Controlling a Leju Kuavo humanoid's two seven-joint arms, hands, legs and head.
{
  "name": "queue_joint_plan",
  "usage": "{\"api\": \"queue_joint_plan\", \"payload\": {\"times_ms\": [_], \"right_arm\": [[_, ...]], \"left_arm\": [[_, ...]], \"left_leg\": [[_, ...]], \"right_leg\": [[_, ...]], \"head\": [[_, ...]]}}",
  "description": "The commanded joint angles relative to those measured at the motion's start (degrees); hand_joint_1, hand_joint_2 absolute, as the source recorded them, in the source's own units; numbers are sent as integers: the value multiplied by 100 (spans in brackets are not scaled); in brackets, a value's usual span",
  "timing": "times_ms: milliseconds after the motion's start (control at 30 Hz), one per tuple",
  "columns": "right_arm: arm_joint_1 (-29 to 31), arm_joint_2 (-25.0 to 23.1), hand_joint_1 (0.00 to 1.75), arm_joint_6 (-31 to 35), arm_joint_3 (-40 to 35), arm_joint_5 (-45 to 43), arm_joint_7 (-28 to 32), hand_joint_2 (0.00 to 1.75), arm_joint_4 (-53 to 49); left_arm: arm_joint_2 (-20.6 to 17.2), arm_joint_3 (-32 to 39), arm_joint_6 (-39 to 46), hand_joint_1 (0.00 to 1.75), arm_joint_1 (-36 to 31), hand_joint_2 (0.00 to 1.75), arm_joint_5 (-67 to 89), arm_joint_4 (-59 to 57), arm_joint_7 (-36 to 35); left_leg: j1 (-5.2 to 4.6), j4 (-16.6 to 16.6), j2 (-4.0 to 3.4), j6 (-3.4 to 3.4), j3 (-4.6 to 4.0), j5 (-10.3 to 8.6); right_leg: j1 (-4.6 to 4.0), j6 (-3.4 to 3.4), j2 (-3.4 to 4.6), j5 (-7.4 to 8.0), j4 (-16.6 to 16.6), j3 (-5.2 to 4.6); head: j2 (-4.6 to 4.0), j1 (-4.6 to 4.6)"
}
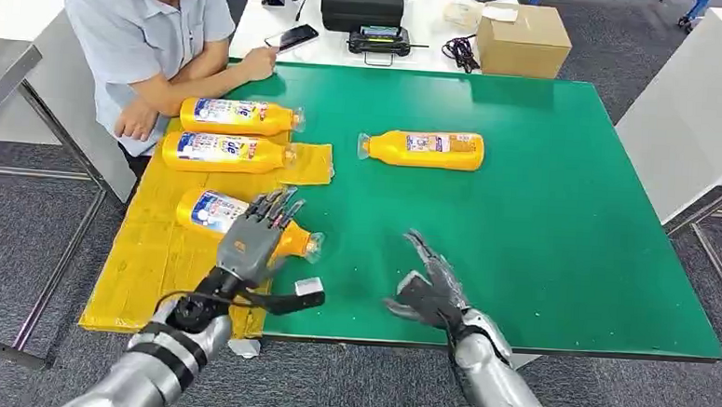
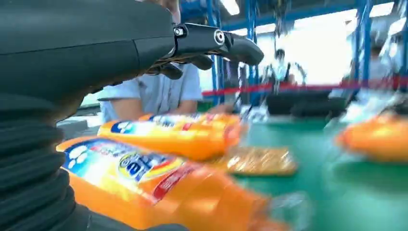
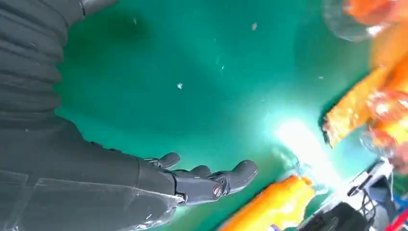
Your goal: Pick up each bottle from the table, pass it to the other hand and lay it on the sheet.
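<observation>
Counting the stock gives four orange bottles, all lying on their sides: three on the yellow sheet [image 1: 164, 249] at the left side of the counter [image 1: 561, 223], and one bottle [image 1: 423, 149] alone on the green surface toward the far edge, well apart from the rest. On the sheet, the far bottle [image 1: 239, 116] and the middle bottle [image 1: 225, 153] lie side by side near the far left corner; the near bottle [image 1: 209, 212] lies closer to the front edge with its clear cap end reaching off the sheet's right edge onto the green. The left hand [image 1: 255, 235] is over this near bottle with fingers spread and straight, holding nothing; whether it touches the bottle cannot be told. The right hand [image 1: 428, 282] is near the front edge, fingers apart and empty, palm clear of the surface in the right wrist view. Open green surface runs across the centre and the whole right half of the counter. A person [image 1: 151, 43] sits at the far left corner, forearms by the sheet. A cardboard box [image 1: 523, 39] and a black case [image 1: 363, 3] stand beyond the far edge. The left wrist view is blurred, with bottle labels only partly readable; the sheet's near right part is partly hidden by the left arm.
</observation>
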State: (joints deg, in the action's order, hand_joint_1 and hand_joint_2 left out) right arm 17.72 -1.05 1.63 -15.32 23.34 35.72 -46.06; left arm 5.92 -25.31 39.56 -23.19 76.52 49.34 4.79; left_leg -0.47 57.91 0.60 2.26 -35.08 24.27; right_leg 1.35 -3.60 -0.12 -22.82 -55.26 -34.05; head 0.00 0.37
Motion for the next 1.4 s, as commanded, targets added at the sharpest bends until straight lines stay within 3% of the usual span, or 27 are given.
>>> {"api": "queue_joint_plan", "payload": {"times_ms": [33, 100, 233, 500, 533, 600, 633, 700, 833, 867, 900, 1067, 1233, 1300, 1400], "right_arm": [[-738, -202, 0, -547, 983, -784, 58, 175, -1005], [-722, -226, 0, -545, 970, -790, 53, 175, -1014], [-779, -489, 0, -229, 1169, -1001, -87, 175, -1240], [-779, -489, 0, -229, 1169, -1001, -87, 175, -1240], [-809, -596, 0, -149, 1247, -1125, -207, 0, -1324], [-919, -813, 0, 541, 1193, -1030, -676, 0, -1686], [-999, -789, 0, 861, 992, -824, -571, 175, -1907], [-1121, -548, 0, 1976, 436, 335, -491, 175, -2339], [-1285, -151, 0, 2423, 14, 1571, -1167, 175, -2864], [-1250, -52, 0, 2868, -192, 2609, -1474, 175, -2875], [-1240, -56, 0, 2975, -280, 2884, -1627, 175, -2905], [-1154, -227, 0, 3104, -670, 3560, -2188, 175, -2973], [-1408, -15, 0, 2686, -708, 3895, -2522, 175, -3260], [-1461, 71, 0, 2690, -672, 4000, -2591, 175, -3313], [-1620, 412, 0, 2859, -392, 3950, -2689, 175, -3367]], "left_arm": [[160, -86, 44, 0, 1429, 175, 41, 2439, 332], [189, -37, 44, 0, 1438, 175, -6, 2476, 423], [645, 481, 44, 0, 1803, 175, -277, 2873, 1284], [645, 481, 44, 0, 1803, 175, -277, 2873, 1284], [699, 513, 44, 0, 1874, 175, -385, 2883, 1395], [649, 133, 21, 0, 1991, 175, -1998, 2607, 1743], [505, -155, -46, 0, 2021, 175, -2631, 2664, 1779], [373, -481, -161, 0, 2151, 175, -3407, 2854, 1779], [384, -537, -731, 0, 2400, 175, -4665, 3201, 2030], [404, -470, -864, 0, 2486, 175, -4996, 3298, 2072], [407, -430, -869, 0, 2523, 175, -5050, 3332, 2069], [258, -219, -964, 0, 3075, 175, -5541, 3964, 2145], [251, -139, -1349, 0, 3336, 175, -5753, 4357, 2357], [202, -123, -1467, 0, 3244, 175, -5909, 4264, 2343], [444, -175, -1579, 0, 2625, 175, -6010, 3433, 2360]], "left_leg": [[5, 2, -2, -11, 15, 17], [8, 8, -6, -12, 14, 23], [8, 4, -14, -10, -6, 13], [5, -1, -8, -8, 2, 9], [8, 0, -11, -12, 12, 15], [11, 2, -19, -16, 22, 22], [5, -4, -16, -12, 14, 15], [9, -2, -20, -17, 27, 23], [6, 0, -8, -11, 7, 16], [11, 6, -12, -16, 20, 26], [9, 3, -11, -12, 16, 22], [6, -1, -27, -11, 7, 18], [9, -4, -10, -12, 10, 16], [12, -1, -10, -13, 21, 23], [10, -7, 4, -12, 24, 16]], "right_leg": [[-6, 14, -1, -14, 0, 16], [-9, 18, 2, -17, -4, 16], [-9, 15, 10, -5, 0, -8], [-6, 12, 5, -5, 3, 0], [-9, 17, 7, -9, 3, 9], [-12, 22, 13, -14, 0, 16], [-6, 16, 12, -9, 3, 8], [-10, 23, 15, -17, 2, 20], [-7, 16, 5, -11, 2, 4], [-13, 22, 7, -20, -1, 18], [-10, 18, 6, -17, 1, 14], [-7, 17, 24, -7, 1, -1], [-10, 18, 5, -12, 4, 5], [-12, 22, 5, -19, 3, 16], [-10, 20, -9, -17, 10, 26]], "head": [[0, 0], [0, 0], [0, 0], [0, 0], [0, -2], [0, 0], [0, 0], [0, 0], [0, -2], [0, 0], [0, 0], [0, 0], [0, 0], [0, -2], [0, 0]]}}
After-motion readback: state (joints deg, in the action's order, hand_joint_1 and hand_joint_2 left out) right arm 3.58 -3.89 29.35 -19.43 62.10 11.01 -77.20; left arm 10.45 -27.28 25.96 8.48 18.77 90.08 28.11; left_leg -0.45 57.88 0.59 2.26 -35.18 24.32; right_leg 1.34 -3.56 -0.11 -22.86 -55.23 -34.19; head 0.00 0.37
